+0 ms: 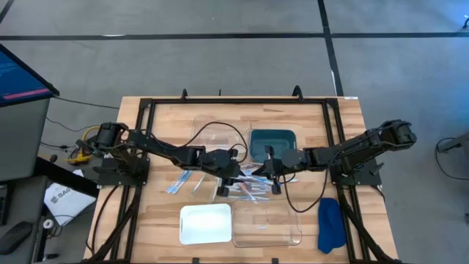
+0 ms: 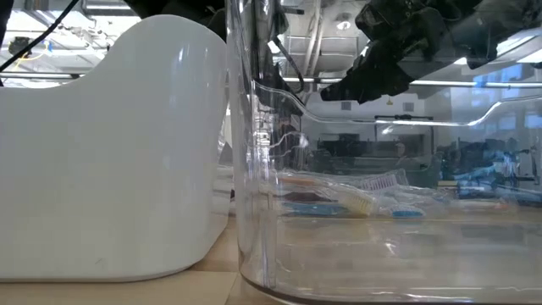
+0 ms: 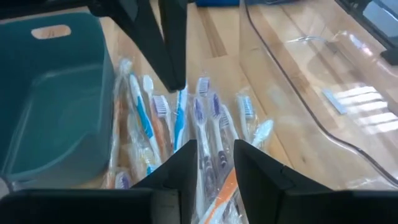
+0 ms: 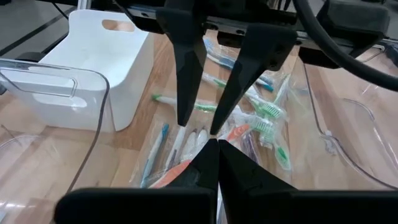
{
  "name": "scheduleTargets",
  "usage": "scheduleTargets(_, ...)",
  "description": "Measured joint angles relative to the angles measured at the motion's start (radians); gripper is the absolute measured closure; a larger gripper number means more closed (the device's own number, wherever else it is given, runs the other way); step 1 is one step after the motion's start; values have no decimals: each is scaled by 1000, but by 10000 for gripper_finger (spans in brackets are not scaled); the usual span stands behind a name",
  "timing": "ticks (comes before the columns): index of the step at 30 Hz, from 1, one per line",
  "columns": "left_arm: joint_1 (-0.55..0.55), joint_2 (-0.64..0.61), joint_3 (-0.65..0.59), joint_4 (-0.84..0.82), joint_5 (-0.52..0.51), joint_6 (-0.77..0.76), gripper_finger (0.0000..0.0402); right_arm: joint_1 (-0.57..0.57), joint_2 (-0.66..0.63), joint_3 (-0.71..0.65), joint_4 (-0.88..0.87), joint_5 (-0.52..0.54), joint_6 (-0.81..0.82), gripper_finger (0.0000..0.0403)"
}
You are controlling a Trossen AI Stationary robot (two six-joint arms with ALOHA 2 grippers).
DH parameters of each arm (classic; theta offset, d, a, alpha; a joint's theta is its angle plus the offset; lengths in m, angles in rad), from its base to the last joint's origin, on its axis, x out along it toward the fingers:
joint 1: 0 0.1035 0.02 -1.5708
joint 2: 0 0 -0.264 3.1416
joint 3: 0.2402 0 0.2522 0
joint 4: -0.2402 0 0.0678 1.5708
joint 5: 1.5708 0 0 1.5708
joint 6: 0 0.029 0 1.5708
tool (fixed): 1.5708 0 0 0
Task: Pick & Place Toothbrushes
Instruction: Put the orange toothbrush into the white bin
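Wooden slats make up the counter (image 1: 154, 205), seen from above with a dark arm reaching in from each side toward the middle. On the left, a few wrapped toothbrushes (image 1: 183, 181) lie loose on the wood, a little apart from the main heap. Near the front edge sits a white bin (image 1: 206, 223), and just right of it a clear plastic bin (image 1: 267, 224). The left end effector (image 1: 222, 189) hangs low over the left edge of the main pile of toothbrushes (image 3: 205, 118), its two dark fingers (image 3: 177, 165) parted with a narrow gap and nothing between them. The pile, in blue, white, orange and green, lies at the counter's centre, between the two arms. Just beyond it stands a teal bin (image 1: 273, 141). The right end effector (image 1: 275, 183) hovers over the pile's right side with its fingers pressed together, tips touching, holding nothing. Farthest right, a blue cloth (image 1: 331, 224) lies near the front corner.
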Motion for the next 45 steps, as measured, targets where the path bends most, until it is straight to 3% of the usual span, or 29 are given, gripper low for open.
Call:
scheduleTargets(24, 24, 2, -72, 1, -1, 7, 302, -5, 0, 0, -8, 0, -24, 403)
scheduleTargets(45, 17, 100, -72, 50, 38, 53, 302, -5, 0, 0, -17, 0, -25, 403)
